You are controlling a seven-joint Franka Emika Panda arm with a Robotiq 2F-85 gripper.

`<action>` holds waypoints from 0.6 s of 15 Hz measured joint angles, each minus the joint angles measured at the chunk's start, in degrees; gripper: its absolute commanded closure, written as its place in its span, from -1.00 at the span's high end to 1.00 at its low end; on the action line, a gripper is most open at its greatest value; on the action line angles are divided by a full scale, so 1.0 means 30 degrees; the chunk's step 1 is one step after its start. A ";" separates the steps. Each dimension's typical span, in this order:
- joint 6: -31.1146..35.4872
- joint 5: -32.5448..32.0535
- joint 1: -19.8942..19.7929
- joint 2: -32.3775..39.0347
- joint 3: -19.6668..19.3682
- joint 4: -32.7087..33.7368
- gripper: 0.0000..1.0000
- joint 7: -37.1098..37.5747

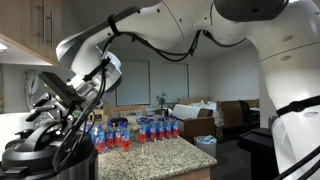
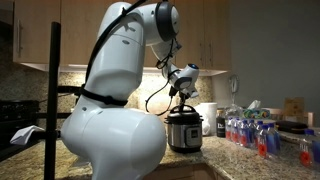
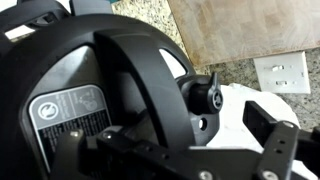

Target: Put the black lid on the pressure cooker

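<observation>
Exterior view: bottles (image 2: 250, 133) near pressure cooker (image 2: 185, 131)

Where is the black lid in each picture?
In an exterior view: the black lid is bottom left.
In an exterior view: the lid is in the middle, at the top of the pressure cooker.
Wrist view: it fills the left and middle.
Shared landmark: the speckled counter.

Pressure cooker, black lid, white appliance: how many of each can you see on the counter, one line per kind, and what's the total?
pressure cooker: 1
black lid: 1
white appliance: 1
Total: 3
</observation>
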 measured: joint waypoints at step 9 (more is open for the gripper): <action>0.0017 -0.0360 -0.0855 -0.2638 0.0052 -0.2148 1.00 -0.0002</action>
